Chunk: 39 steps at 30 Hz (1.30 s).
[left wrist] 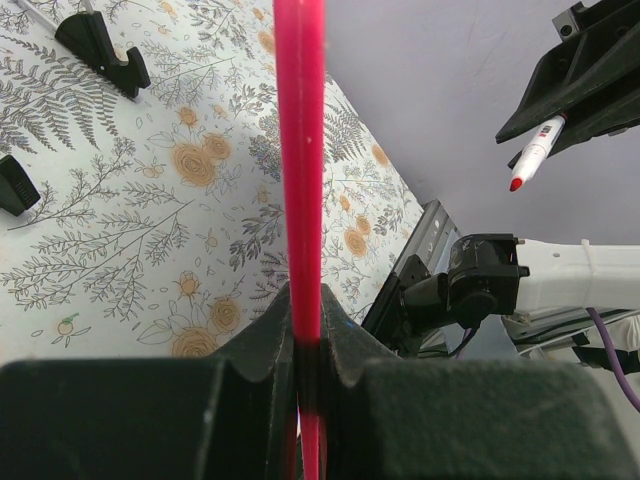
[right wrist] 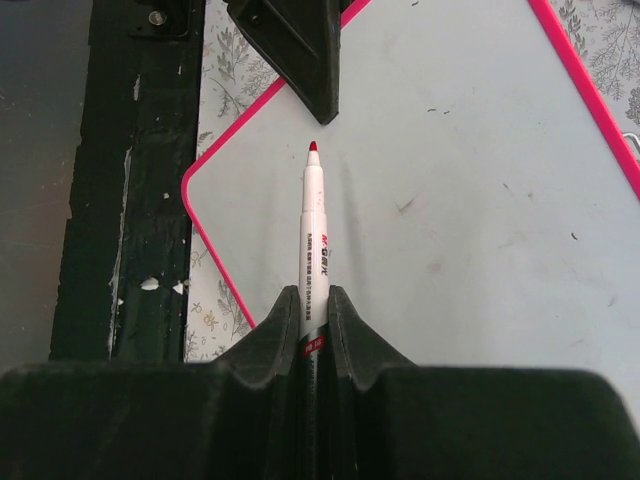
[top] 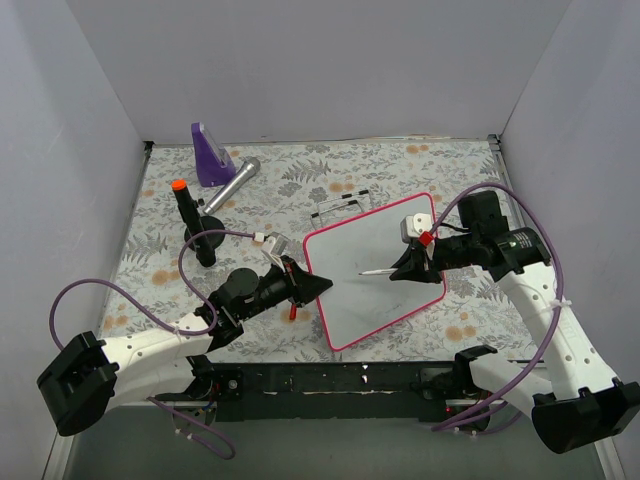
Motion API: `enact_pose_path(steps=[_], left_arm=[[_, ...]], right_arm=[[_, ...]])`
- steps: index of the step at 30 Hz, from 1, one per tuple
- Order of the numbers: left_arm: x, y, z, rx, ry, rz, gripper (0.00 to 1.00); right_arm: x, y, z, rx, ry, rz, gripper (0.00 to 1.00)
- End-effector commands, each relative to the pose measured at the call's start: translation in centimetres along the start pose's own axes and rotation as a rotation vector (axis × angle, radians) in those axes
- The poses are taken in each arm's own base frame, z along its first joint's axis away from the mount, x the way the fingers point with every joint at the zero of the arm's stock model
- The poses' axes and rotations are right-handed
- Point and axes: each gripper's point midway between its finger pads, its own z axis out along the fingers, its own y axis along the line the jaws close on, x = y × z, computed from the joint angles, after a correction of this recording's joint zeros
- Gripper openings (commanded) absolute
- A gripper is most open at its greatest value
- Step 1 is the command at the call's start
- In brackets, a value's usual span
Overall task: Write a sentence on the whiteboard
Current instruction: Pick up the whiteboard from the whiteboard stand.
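Pink-edged board [top: 372,295] was held up above surface [top: 160,260], blank. Left hand [top: 318,287] pinched its edge. Right hand [top: 408,268] pinched red pen [right wrist: 315,240], tip over board; touch unclear. Step: about to start writing. Next: lower tip, press softly, hold board steady.

Two lines of print show: small dark lettering and a partly red logo running lengthwise along the white barrel of the marker [right wrist: 314,250], seen from the right wrist, too small and blurred to read. Below it a red band wraps the barrel, with pale marks on it, also illegible. The whiteboard [right wrist: 450,200] carries a few faint dark specks, none forming a letter. On the right arm [top: 520,245] a tiny green-and-white marking can't be made out.
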Motion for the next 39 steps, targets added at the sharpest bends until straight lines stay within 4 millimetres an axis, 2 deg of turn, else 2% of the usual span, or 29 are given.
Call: enact_pose_path(steps=[1,39], left_arm=[[-3.97,-3.64,0.06,0.117,-0.138,0.022,0.0],[-3.62,-3.47,-0.31,0.121,-0.145,0.02,0.0]], right_arm=[[-1.32,-0.18,-0.36,0.02,-0.028,-0.039,0.01],[-1.05,0.49,0.03,-0.015,-0.056,-0.045,0.01]])
